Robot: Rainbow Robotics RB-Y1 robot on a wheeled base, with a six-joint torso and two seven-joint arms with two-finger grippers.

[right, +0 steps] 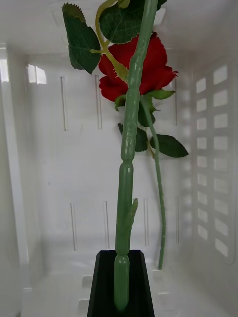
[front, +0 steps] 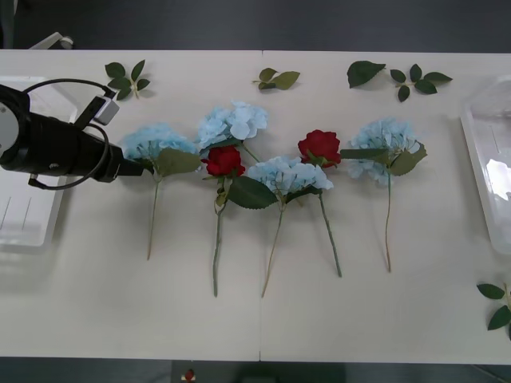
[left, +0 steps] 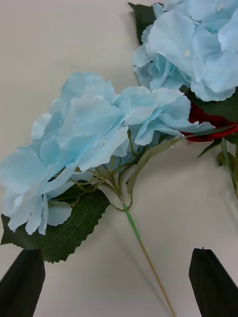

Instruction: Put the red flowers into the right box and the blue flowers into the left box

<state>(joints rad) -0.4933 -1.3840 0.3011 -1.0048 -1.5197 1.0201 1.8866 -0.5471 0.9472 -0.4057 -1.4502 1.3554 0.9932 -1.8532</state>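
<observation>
Left arm (front: 56, 148) reaches in level from the left side; left gripper (left: 119, 282) wide open, fingers low. Right gripper (right: 121, 285) closed, black fingers together.

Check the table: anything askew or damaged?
Nothing damaged. Two roses are wedged between blue flowers, leaves overlapping, and loose leaf sprigs dot the table. Left gripper is open at the leftmost blue flower; right gripper clamps a rose stem inside a box.

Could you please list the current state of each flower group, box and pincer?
Left pincer: open, at the leftmost blue hydrangea.
Right pincer: shut on a red rose stem, over the right box.
Blue hydrangeas: four, lying on the table.
Left box: no flowers visible inside.
</observation>
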